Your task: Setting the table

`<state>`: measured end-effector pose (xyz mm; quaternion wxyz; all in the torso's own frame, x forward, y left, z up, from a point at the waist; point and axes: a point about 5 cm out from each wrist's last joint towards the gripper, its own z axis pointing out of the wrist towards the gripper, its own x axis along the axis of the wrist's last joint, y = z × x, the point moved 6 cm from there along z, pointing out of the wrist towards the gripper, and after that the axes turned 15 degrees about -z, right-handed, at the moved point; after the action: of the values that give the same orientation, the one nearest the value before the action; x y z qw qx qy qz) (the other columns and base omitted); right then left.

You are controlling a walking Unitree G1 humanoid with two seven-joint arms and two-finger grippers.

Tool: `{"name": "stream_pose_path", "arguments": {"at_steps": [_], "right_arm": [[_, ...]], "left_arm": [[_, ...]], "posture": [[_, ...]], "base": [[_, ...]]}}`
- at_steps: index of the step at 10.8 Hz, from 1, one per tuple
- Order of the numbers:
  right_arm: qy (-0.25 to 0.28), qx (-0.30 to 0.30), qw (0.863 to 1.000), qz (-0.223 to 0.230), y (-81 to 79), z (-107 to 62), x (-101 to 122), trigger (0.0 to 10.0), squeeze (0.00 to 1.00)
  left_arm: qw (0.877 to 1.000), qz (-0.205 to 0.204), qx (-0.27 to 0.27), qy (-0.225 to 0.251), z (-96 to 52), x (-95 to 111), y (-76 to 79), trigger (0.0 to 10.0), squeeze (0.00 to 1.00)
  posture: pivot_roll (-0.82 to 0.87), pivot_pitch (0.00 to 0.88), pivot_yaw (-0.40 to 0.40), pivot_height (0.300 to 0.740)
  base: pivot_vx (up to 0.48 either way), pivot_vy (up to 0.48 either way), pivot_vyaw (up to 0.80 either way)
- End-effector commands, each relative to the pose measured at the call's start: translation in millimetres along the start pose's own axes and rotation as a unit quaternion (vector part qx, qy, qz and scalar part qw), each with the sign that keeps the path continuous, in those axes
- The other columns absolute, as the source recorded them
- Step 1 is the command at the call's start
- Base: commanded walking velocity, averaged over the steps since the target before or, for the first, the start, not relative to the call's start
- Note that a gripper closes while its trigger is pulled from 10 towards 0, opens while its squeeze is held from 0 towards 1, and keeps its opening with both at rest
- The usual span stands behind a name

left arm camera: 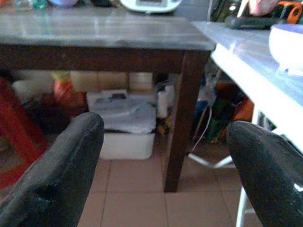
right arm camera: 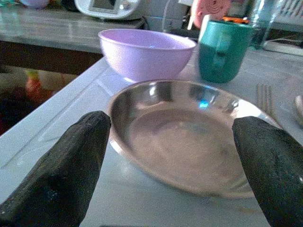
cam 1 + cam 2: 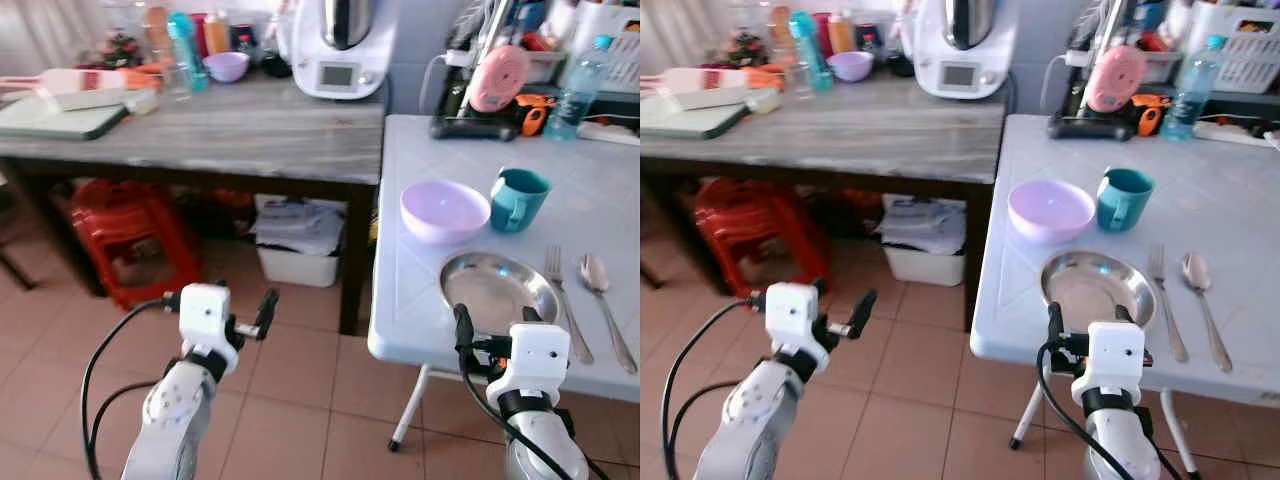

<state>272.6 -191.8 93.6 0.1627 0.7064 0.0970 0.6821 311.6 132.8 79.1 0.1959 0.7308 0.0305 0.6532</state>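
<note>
On the white table (image 3: 400, 310) at my right lie a steel plate (image 3: 498, 288), a lilac bowl (image 3: 444, 211) behind it and a teal cup (image 3: 519, 199) beside the bowl. A fork (image 3: 563, 297) and a spoon (image 3: 603, 300) lie right of the plate. My right gripper (image 3: 496, 322) is open at the table's front edge, its fingers (image 2: 71, 161) spread to either side of the plate's near rim (image 2: 184, 137), holding nothing. My left gripper (image 3: 218, 298) hangs open and empty over the floor, left of the table.
A grey-topped bench (image 3: 220, 130) stands at the left with a kitchen machine (image 3: 343, 45), a second lilac bowl (image 3: 227, 66) and bottles. Red stools (image 3: 125, 240) and a white box (image 3: 300, 250) sit under it. A water bottle (image 3: 578, 90) stands at the table's back.
</note>
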Motion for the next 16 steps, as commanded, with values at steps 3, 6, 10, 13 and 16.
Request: {"name": "stream_pose_path", "arguments": {"at_steps": [3,6,10,13,16], "right_arm": [[0.013,0.015,1.0,0.006,-6.3,0.4,10.9,10.0,0.0],[0.01,0.019,1.0,0.004,-7.2,1.3,8.6,10.0,0.0],[0.011,0.025,1.0,0.009,-13.0,2.3,9.5,10.0,0.0],[0.024,0.031,0.999,0.008,-16.1,4.1,16.4,10.0,0.0],[0.025,0.033,0.999,0.007,-16.7,4.5,16.0,10.0,0.0]], "left_arm": [[1.0,0.002,-0.008,0.001,0.1,3.7,1.7,10.0,0.0],[1.0,0.001,-0.006,0.001,1.5,4.6,0.2,10.0,0.0],[1.0,0.002,0.003,0.0,2.5,5.9,-2.9,10.0,0.0],[1.0,0.022,0.011,0.008,8.2,13.3,-3.8,10.0,0.0],[1.0,0.015,-0.003,0.01,11.7,15.8,4.8,10.0,0.0]], "posture": [[0.01,0.055,0.003,0.74],[0.02,0.053,0.006,0.74],[0.02,0.052,0.02,0.74],[0.03,0.051,0.027,0.74],[0.02,0.048,0.03,0.74]], "base": [[0.0,0.0,-0.24],[0.0,-0.232,-0.65],[0.0,-0.162,-0.12],[0.0,0.0,0.0],[0.0,0.0,0.66]]}}
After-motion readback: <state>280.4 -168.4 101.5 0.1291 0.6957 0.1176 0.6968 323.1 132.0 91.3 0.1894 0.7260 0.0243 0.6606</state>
